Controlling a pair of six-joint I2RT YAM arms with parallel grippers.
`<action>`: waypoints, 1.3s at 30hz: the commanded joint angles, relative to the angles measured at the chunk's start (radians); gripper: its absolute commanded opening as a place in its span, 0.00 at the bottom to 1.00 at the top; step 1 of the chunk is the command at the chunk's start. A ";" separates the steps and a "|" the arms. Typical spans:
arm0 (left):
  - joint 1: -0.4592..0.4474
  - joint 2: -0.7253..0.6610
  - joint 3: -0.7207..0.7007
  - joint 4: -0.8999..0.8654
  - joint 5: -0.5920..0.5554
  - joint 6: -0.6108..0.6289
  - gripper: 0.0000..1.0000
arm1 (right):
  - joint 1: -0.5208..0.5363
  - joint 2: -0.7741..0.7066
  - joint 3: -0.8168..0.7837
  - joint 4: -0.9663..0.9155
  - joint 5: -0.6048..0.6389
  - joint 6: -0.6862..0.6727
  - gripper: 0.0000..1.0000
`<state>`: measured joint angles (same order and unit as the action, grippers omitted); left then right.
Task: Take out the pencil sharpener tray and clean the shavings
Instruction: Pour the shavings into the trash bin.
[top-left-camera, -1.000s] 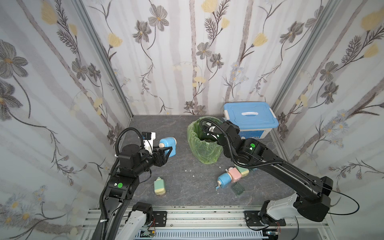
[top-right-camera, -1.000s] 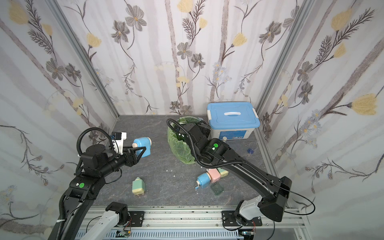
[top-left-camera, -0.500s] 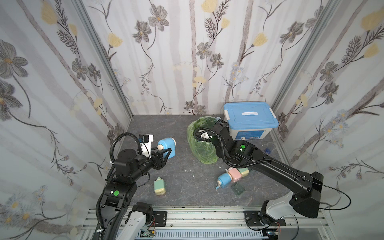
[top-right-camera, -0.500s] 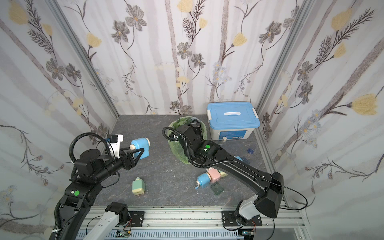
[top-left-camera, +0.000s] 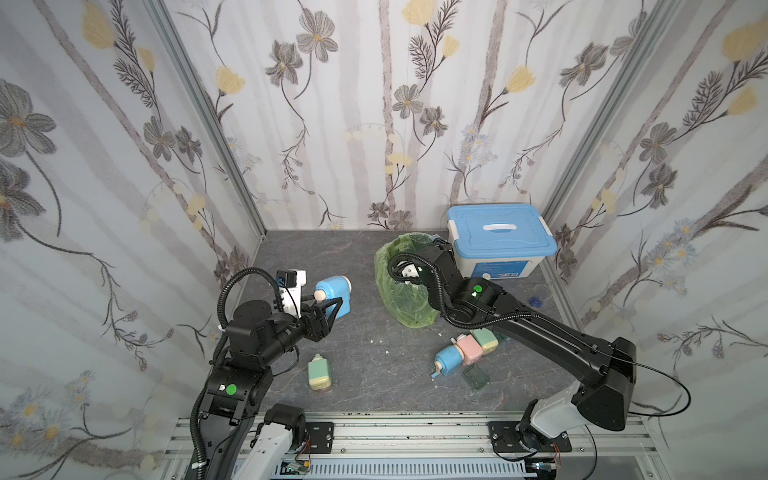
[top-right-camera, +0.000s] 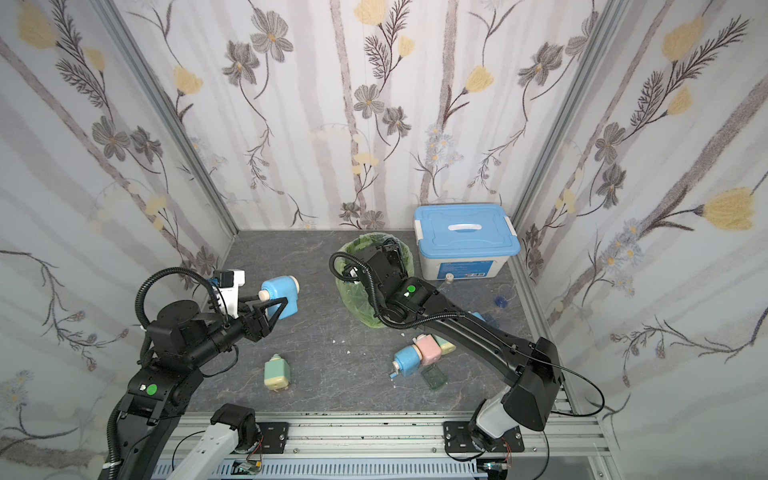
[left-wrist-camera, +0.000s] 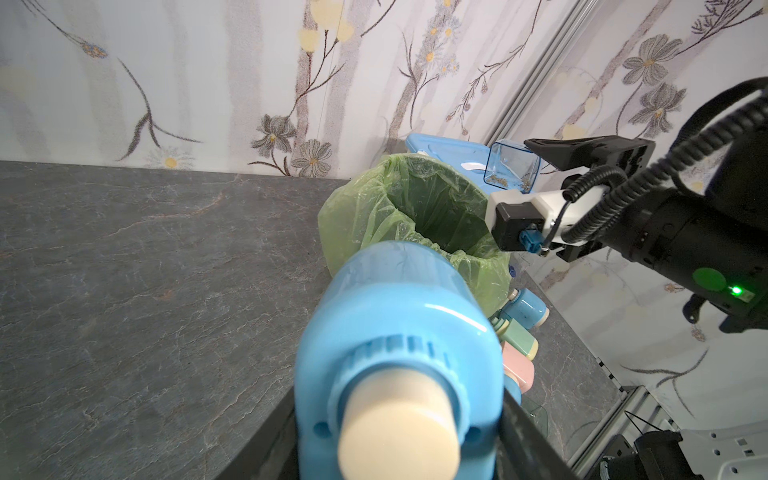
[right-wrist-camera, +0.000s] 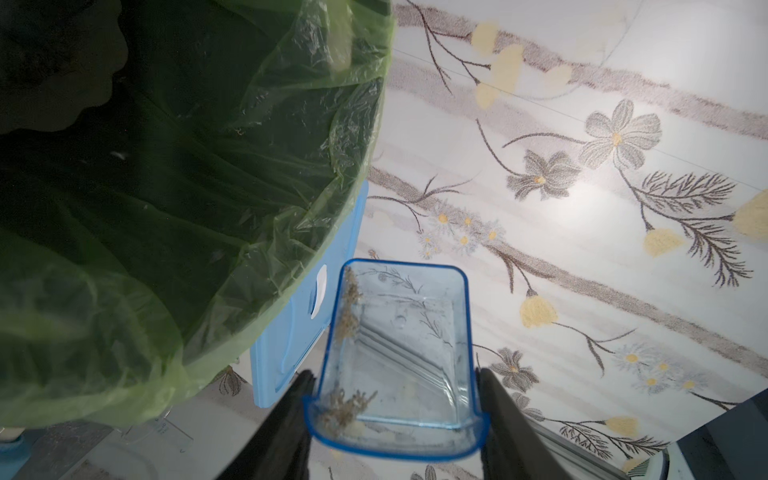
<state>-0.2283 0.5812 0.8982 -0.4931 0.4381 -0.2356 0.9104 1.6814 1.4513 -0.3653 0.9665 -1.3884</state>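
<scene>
Landmark: bin (top-left-camera: 405, 291) lined with a green bag, standing on the grey table (top-left-camera: 353, 266).

- Well left of the bin: left gripper (top-left-camera: 328, 305), jaws clamped on either side of a blue pencil sharpener (top-left-camera: 332, 291). The sharpener is held clear of the table. In the left wrist view its cream knob (left-wrist-camera: 399, 424) faces the camera, and the bin is beyond it.
- Left of the bin, nearer the rail: a green sharpener (top-left-camera: 319, 372) lies on the table, apart from everything else.
- Between that sharpener and the bin: a few whitish flecks (top-left-camera: 387, 352) are scattered on the bare table.
- At the bin: right gripper (right-wrist-camera: 395, 374), jaws closed on the two side walls of a clear blue tray (right-wrist-camera: 399, 357). The tray is held above the bin's rim, on the side nearest the storage box, and is tilted. Whether it is over the opening or just outside the rim cannot be told.
- Shavings (right-wrist-camera: 348, 322): brownish clumps cling to one inner wall of the tray, with another clump at the end nearest the gripper.
- Right of the bin, toward the rail: blue sharpener (top-left-camera: 449, 360), pink sharpener (top-left-camera: 470, 347) and pale green sharpener (top-left-camera: 486, 338), touching in a row. A loose clear tray (top-left-camera: 476, 378) lies just beside them.
- Right of the bin, at the back wall: storage box (top-left-camera: 500, 232), blue lid on.
</scene>
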 joint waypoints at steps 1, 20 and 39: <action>-0.001 -0.001 0.001 0.022 -0.002 0.013 0.38 | -0.004 -0.005 -0.004 0.036 0.003 -0.005 0.35; -0.001 0.004 0.002 0.033 0.014 0.011 0.38 | 0.037 -0.007 -0.045 0.072 -0.058 0.025 0.35; 0.000 0.006 -0.003 0.048 0.037 0.000 0.38 | 0.013 -0.039 -0.045 0.001 -0.091 0.135 0.38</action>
<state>-0.2279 0.5938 0.8959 -0.4900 0.4606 -0.2363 0.9337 1.6497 1.3808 -0.3553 0.8810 -1.3312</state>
